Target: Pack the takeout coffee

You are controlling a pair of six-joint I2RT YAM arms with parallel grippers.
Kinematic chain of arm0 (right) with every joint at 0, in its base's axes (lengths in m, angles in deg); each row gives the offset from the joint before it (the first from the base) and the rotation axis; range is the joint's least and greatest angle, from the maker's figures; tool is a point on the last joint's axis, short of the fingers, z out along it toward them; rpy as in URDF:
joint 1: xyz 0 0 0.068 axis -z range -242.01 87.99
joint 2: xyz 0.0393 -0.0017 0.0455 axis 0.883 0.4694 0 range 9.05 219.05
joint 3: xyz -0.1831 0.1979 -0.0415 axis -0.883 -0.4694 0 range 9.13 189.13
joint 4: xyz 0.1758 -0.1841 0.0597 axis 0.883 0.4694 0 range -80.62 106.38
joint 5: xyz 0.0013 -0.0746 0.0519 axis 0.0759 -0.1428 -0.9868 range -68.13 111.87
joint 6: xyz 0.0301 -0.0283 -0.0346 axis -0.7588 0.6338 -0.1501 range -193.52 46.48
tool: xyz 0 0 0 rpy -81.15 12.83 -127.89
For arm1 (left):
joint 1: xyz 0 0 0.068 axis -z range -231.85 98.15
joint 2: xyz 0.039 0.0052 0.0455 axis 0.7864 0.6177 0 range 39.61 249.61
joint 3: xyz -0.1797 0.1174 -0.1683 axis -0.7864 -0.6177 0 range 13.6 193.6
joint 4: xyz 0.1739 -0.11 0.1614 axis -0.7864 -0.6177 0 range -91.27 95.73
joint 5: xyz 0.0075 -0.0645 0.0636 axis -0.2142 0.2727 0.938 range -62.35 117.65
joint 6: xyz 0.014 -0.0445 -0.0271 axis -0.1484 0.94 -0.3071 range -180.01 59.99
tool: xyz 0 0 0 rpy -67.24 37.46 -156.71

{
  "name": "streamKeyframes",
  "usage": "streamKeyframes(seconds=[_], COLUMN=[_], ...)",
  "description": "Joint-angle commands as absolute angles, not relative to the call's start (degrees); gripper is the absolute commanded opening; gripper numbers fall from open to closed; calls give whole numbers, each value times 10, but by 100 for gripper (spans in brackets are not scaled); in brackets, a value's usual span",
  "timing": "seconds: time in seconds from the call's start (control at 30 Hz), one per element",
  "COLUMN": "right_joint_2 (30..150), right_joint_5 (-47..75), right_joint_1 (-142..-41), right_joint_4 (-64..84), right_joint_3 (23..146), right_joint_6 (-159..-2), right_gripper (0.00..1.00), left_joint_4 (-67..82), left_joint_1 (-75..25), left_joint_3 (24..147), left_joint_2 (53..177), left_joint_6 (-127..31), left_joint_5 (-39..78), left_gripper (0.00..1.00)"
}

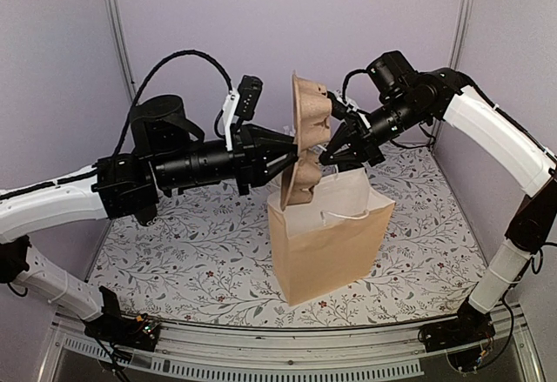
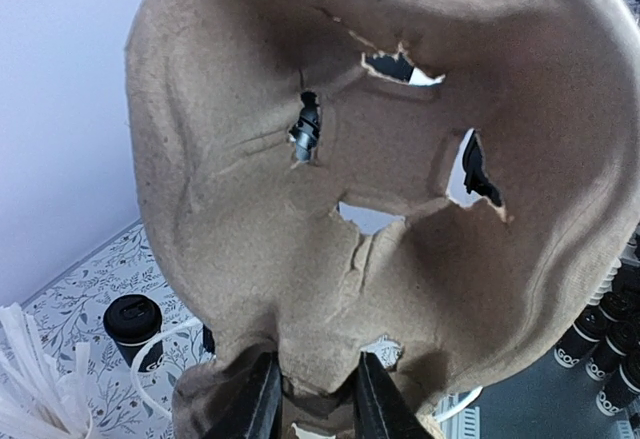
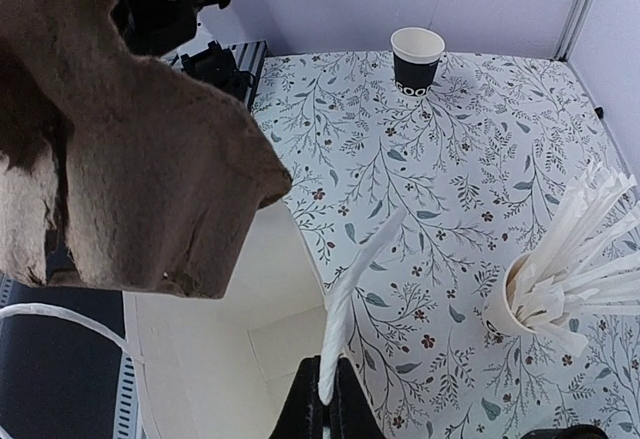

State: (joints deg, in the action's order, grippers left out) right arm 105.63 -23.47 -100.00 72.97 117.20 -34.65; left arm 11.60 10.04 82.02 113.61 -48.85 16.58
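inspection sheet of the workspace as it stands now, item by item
surface: floral-print tabletop
job's things: open black paper cup and a seemingly lidded black cup, both standing on the tabletop, not packed
clutter: brown paper bag, upright, open; white cup of straws; stack of black cups
grippers: left claw shut on pulp cup carrier over the bag; right claw shut on the bag's handle
cables: black cable looped above left arm
surroundings: lilac walls, metal frame posts
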Motion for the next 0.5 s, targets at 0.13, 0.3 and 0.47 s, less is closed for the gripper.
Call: streamKeyframes(seconds=[0.13, 0.3, 0.47], right_joint_2=[1050, 1050, 1048], right_joint_5=[-245, -245, -243], right_joint_1=[-1003, -1003, -1003], right_joint_4=[721, 721, 721], right_joint_3=[1172, 1171, 1166], right_joint_6=[-366, -368, -368], right_gripper=[0, 0, 1], left_joint_4=[209, 210, 204], left_joint_1=[111, 110, 112], left_joint_3=[808, 808, 795], left_joint_2=[1174, 1197, 1206], left_joint_6=[-492, -492, -487], left_joint_5=[146, 145, 149], left_gripper=[26, 25, 24])
